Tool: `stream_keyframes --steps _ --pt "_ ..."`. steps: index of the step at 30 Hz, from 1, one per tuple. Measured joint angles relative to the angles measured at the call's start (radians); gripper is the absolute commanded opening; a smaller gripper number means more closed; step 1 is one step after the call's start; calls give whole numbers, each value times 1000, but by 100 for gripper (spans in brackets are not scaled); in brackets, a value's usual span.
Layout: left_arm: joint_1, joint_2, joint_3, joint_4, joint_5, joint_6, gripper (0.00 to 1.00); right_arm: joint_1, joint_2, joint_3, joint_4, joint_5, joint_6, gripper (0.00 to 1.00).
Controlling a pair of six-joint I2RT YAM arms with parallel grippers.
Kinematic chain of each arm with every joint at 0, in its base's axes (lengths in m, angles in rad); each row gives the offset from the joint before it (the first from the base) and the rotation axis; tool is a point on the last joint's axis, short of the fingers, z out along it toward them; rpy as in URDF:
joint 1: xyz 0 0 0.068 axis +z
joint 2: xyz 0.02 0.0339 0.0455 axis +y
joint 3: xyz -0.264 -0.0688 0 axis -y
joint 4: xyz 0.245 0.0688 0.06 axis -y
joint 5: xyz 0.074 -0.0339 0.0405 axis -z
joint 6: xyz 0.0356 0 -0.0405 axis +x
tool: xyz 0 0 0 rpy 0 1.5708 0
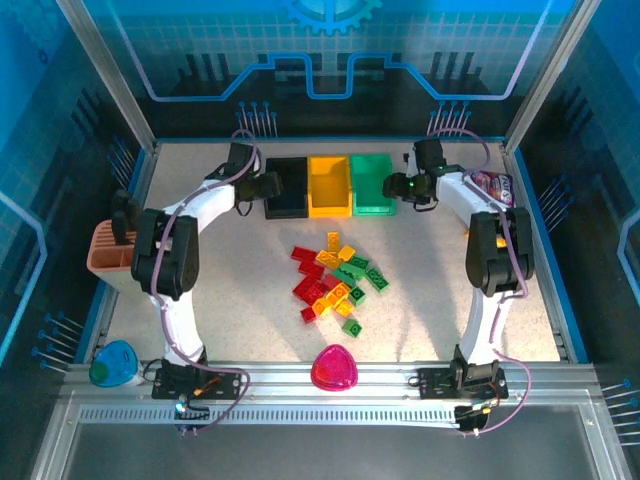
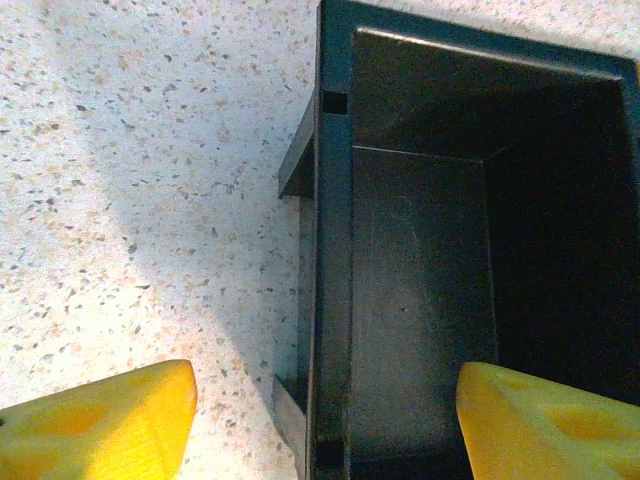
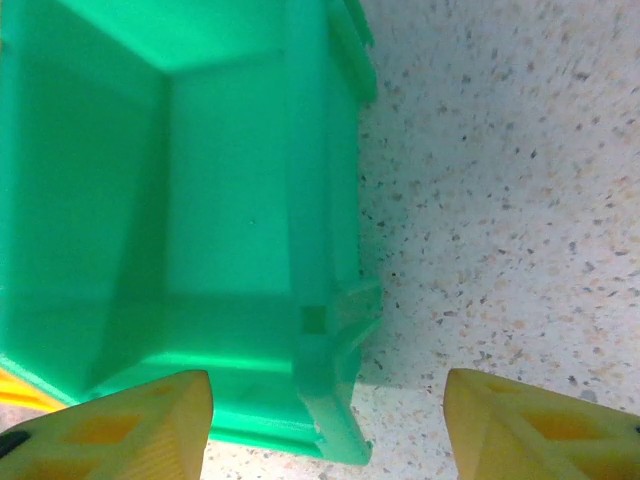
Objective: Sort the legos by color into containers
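Speckled tabletop inside a blue-lit enclosure carries everything. Red, yellow and green legos lie heaped together, none of them sorted yet, well behind both pincers toward the arm bases. Three containers stand in a row between the pincers. The black bin is at the left pincer and the green bin at the right pincer. The yellow bin sits between them, close against its neighbours.

Each pincer is open and astride its bin's outer side wall, one finger inside the bin and the other over bare tabletop outside. Neither finger appears to press the wall, and nothing is held.

The step looks like taking hold of the two outer bins, perhaps to reposition them. Done well, each pincer would settle deep over the wall and close squarely. It should also keep the bin flat, so it neither tips nor shoves the yellow one.

Both arms reach far forward, elbows raised, forearms angled inward, wrists pointing down. Farther off, a pink rounded object sits near the bases, and a tan holder stands outside the left arm.
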Motion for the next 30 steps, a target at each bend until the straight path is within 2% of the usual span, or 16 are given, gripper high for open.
stream_keyframes --steps 7,12,18,22,30 --pt "0 100 116 -72 4 20 53 0 82 76 -33 -11 -8 42" --pt "0 134 158 -102 27 27 32 1 88 84 -40 -7 -13 31" --pt "2 142 166 -128 48 40 11 17 76 63 -18 36 -16 19" --pt "-2 140 163 -127 46 56 7 39 26 -10 23 97 -15 13" --pt "-18 37 8 -96 45 68 5 84 -106 -200 79 181 4 7"
